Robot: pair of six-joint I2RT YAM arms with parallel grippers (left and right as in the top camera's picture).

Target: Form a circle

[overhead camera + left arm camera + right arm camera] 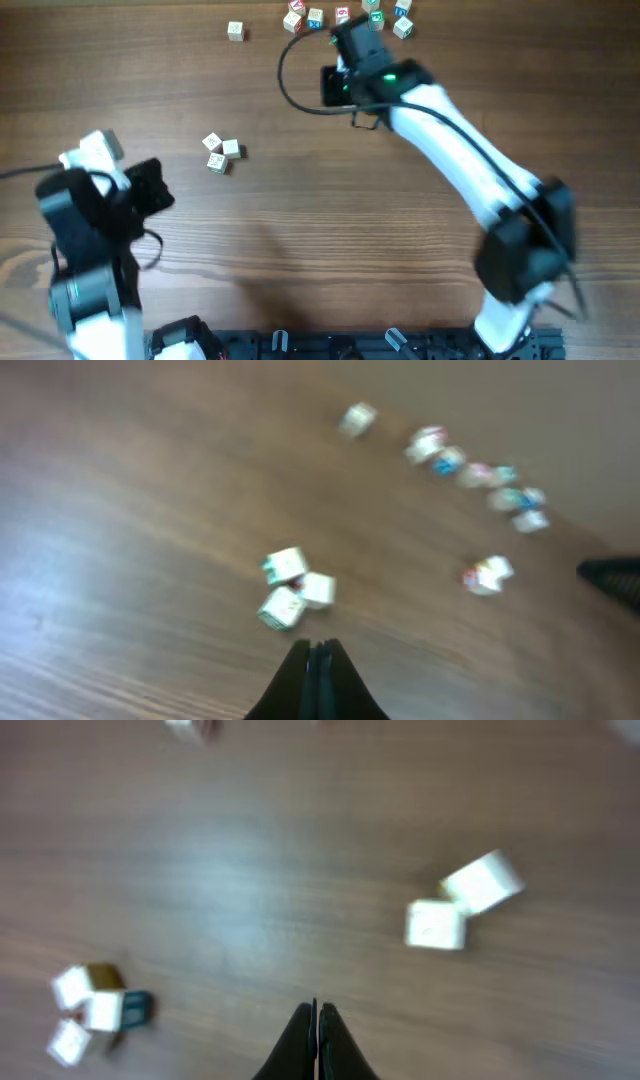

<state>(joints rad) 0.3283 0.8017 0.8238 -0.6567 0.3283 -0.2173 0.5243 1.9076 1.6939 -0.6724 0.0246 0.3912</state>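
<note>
No circle is in view. Three small pale wooden cubes [222,153] sit in a tight group left of the table's middle, and they appear blurred in the left wrist view [292,588]. My left gripper [166,192] [315,648] is shut and empty, its tips just short of that group. More cubes [343,14] lie in a loose row along the far edge. My right gripper [338,38] [316,1010] hovers by that row, shut with nothing between its fingers. Two pale cubes [460,905] lie ahead and to its right.
A single cube [236,31] lies apart at the far left of the row. A black cable [285,85] loops off the right arm over the table. A dark rail [350,345] runs along the front edge. Wood tabletop [340,210] spans the middle.
</note>
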